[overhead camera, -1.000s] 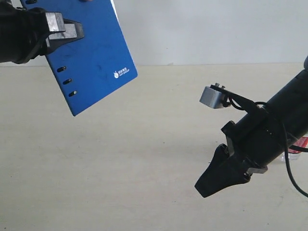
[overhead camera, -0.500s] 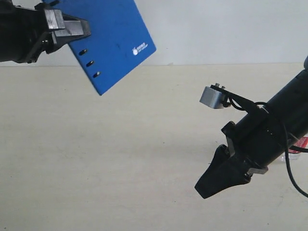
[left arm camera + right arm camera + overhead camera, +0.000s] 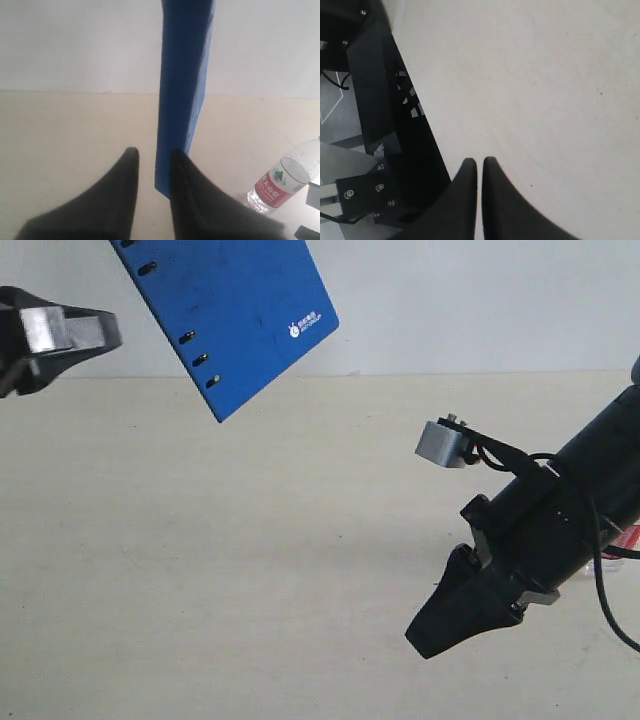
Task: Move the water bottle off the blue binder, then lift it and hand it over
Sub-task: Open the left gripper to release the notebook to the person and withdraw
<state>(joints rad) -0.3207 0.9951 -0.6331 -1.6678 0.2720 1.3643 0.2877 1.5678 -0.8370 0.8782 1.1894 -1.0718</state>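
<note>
Two end effectors, neither gripping: left end effector (image 3: 153, 152) slightly apart near the blue binder (image 3: 230, 315) aloft, right end effector (image 3: 480, 161) closed, empty. Stiff, thin, slick, the binder likely wants pinching along its slotted edge. The water bottle (image 3: 280, 182) lies on the worktop (image 3: 250, 540), well apart from the binder.

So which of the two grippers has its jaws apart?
The left gripper, near the blue binder: a plain gap shows between its jaws. The right gripper has its jaws pressed together.

Open tabletop (image 3: 250, 570) mid-scene; blue binder (image 3: 235, 310) aloft, right arm (image 3: 570, 525) alongside.
</note>
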